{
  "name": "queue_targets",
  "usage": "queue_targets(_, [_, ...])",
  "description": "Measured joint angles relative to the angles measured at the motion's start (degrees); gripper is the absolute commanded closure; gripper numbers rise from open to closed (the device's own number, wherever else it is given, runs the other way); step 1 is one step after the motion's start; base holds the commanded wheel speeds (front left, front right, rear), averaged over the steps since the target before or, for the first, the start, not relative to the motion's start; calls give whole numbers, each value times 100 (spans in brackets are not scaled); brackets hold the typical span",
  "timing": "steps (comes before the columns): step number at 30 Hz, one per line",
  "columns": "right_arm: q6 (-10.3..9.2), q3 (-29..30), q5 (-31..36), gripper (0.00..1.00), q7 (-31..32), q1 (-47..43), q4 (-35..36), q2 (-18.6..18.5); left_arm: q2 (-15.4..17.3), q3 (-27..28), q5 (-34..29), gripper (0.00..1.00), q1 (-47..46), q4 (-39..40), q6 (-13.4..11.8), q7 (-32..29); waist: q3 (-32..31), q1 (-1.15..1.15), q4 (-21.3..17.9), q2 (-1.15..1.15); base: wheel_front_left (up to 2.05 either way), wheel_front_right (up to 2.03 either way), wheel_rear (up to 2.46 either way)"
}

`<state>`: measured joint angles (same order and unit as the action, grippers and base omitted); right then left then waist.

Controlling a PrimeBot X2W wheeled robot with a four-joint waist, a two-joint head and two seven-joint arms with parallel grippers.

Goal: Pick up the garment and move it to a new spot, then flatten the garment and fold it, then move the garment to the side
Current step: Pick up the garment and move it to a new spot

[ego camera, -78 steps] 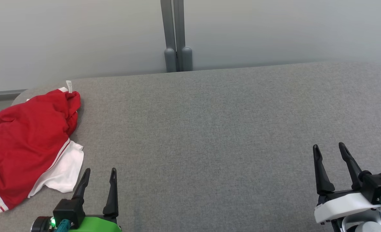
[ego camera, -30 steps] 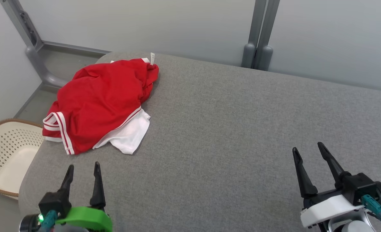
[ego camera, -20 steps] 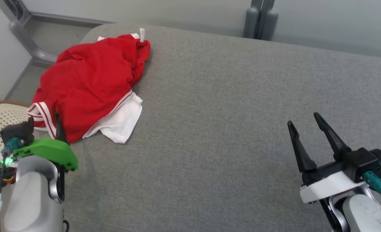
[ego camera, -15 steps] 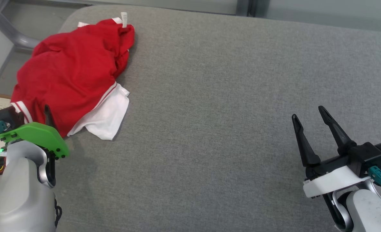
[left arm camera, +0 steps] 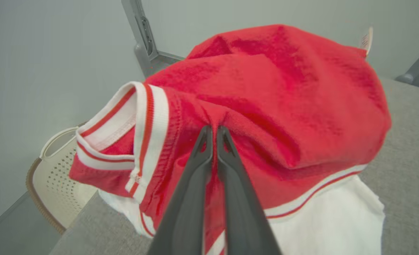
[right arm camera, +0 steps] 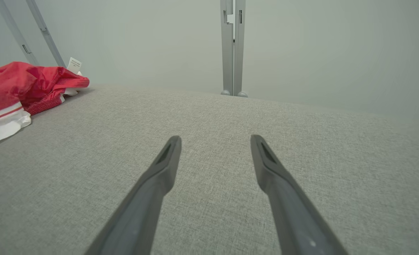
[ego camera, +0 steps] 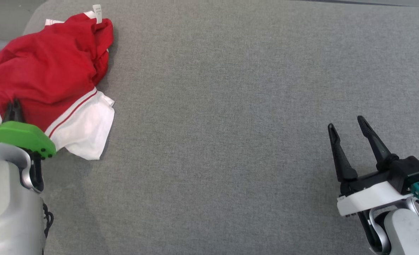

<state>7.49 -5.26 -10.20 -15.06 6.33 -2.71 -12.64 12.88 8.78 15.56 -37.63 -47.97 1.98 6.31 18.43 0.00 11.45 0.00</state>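
At far left on the grey woven table [ego camera: 230, 88], the left gripper [left arm camera: 213, 132] pinches a fold of the crumpled red garment [ego camera: 46, 67]; the right gripper [ego camera: 346, 122] gapes empty.

The left gripper [left arm camera: 214, 130], which earlier lay spread and idle at the near left of the table [ego camera: 230, 141], has reached forward to the garment [ego camera: 46, 67]. Its fingers have come together on a fold of red cloth just right of the striped hem. The head camera has swung left and tipped down meanwhile. The garment itself seems hardly disturbed, though the arm now hides its near edge.
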Motion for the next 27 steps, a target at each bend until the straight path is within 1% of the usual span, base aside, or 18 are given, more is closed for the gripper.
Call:
queue_targets(2, [0,57,-11,0,0,-91,-5,67,-3,-41,80,100,2,375,154,21,-106,0,5,0,0,0,0])
queue_targets(5, [0,90,-19,0,0,-197,-19,151,-78,-134,279,100,31,1120,361,-144,-294,0,30,0,0,0,0])
queue_targets(8, [0,97,-32,0,0,-322,-51,307,-55,-371,358,100,178,2294,458,-601,-523,0,31,0,0,0,0])
queue_targets(10, [0,109,-33,0,0,-374,-65,391,11,-534,453,100,216,3218,485,-994,-674,0,3,0,0,0,0])
queue_targets(13, [0,112,-41,0,0,-409,-78,527,70,-695,623,100,218,4451,504,-1593,-853,-1,-107,0,0,0,0])
queue_targets(15, [0,122,-41,0,0,-463,-96,597,80,-801,725,100,201,5102,506,-1952,-939,0,-226,0,0,0,0])
queue_targets(18, [0,133,-63,0,0,-534,-129,681,1,-988,1007,100,137,5965,508,-2440,-1049,-1,-459,0,0,0,0])
queue_targets(19, [0,136,-66,0,0,-552,-132,703,-83,-1047,1165,100,84,6230,506,-2616,-1082,0,-554,0,0,0,0])
queue_targets(21, [0,133,-67,0,0,-593,-134,750,-268,-1190,1438,100,30,6634,495,-2873,-1136,0,-728,0,0,0,0])
queue_targets(23, [0,119,-67,0,0,-639,-153,790,-443,-1345,1720,100,14,6947,430,-3143,-1192,0,-934,0,0,0,0])
queue_targets(27, [0,111,-66,0,0,-670,-156,829,-675,-1606,2103,100,99,7260,246,-3507,-1274,0,-1353,0,0,0,0])
